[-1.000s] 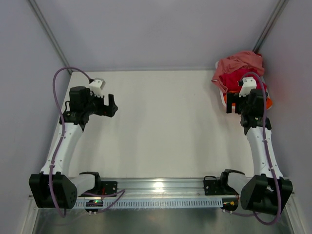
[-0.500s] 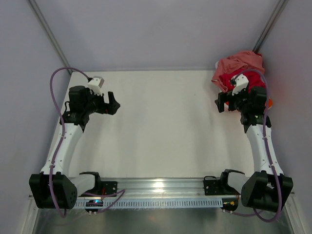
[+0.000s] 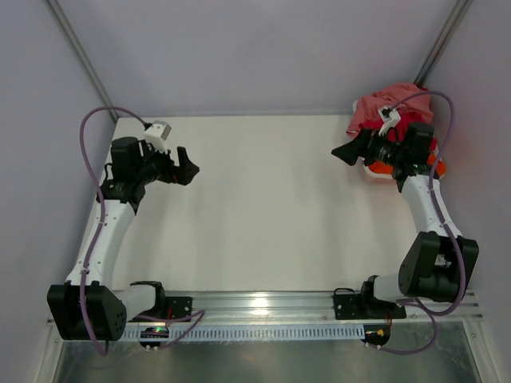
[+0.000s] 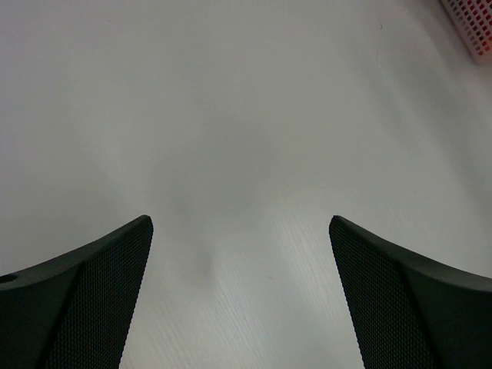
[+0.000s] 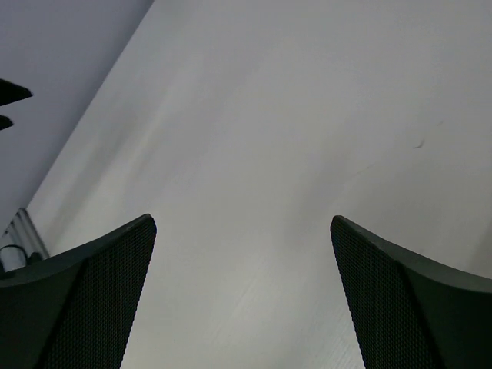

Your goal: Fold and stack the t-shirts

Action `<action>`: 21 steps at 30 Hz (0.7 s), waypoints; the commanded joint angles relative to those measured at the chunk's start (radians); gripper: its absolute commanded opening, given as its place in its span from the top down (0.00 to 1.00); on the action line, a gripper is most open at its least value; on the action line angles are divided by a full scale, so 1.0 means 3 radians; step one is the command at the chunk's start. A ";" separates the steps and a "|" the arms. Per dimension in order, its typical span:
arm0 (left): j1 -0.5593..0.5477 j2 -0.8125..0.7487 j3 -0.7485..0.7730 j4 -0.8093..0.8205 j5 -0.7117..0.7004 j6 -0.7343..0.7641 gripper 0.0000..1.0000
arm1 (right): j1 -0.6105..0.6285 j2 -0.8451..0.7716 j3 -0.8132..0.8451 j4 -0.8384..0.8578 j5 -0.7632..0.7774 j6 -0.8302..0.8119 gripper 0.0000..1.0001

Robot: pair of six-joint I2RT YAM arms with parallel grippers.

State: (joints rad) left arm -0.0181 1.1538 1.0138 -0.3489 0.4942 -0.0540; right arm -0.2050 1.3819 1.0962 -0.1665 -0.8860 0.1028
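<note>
T-shirts (image 3: 383,106): heaped unfolded in a white tub (image 4: 473,23) at the two-o'clock corner of the counter (image 3: 263,207). A salmon-pink tee (image 3: 382,102) lies on top, and orange cloth (image 3: 438,167) shows at the heap's five-o'clock edge.
Progress: nothing done, by the look of it. No tee is spread out, none is folded and no stack is begun, so the whole job appears to lie ahead.
Right tool (image 3: 343,153): jaws spread wide and holding nothing, nose aimed toward nine o'clock. Its wrist view shows only bare counter between the fingers.
Heap from the right tool: just behind it, toward two o'clock. The wrist overlaps the cloth in the overhead view, and contact cannot be told.
Left tool (image 3: 188,165): jaws wide and empty, at the counter's ten-o'clock side, pointing to three o'clock.
Heap from the left tool: well apart across the counter, at about two o'clock. The wrist view catches only a corner of the tub.
Likely next need: a tee drawn out of the tub and laid flat.
</note>
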 commanded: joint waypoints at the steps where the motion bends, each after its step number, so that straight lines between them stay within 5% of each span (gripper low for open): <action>1: 0.0014 0.0040 0.0180 0.0084 0.0188 -0.0096 0.01 | -0.0002 0.0000 -0.0176 0.0952 -0.0849 0.0766 0.01; 4: 0.0014 0.0086 0.0185 0.0074 0.0336 -0.0122 0.01 | 0.0100 0.0026 -0.0446 0.2280 -0.1633 0.1516 0.01; 9: 0.0009 0.0194 0.0302 -0.0131 0.0771 0.0037 0.01 | 0.0274 -0.0408 -0.1335 0.4488 -0.0997 0.2340 0.01; 10: 0.0009 0.0204 0.0312 -0.0136 0.0771 0.0032 0.01 | 0.0310 -0.0464 -0.1378 0.4563 -0.0944 0.2342 0.01; 12: 0.0009 0.0204 0.0307 -0.0136 0.0771 0.0027 0.01 | 0.0392 -0.0561 -0.1348 0.4224 -0.0984 0.2220 0.01; 17: 0.0009 0.0239 0.0307 -0.0131 0.0904 -0.0035 0.01 | 0.0780 -0.0531 -0.0521 0.1330 -0.1025 0.0862 0.01; 19: 0.0009 0.0250 0.0297 -0.0126 0.0935 -0.0070 0.01 | 0.0928 -0.0465 -0.0386 0.1092 -0.1045 0.0578 0.01; 21: 0.0004 0.0265 0.0292 -0.0126 0.0971 -0.0076 0.01 | 0.0990 -0.0505 -0.0707 0.1891 -0.1259 0.1049 0.01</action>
State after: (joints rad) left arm -0.0181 1.2266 1.0657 -0.3809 0.7315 -0.0559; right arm 0.0608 1.2350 0.9344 0.4316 -1.2053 0.4450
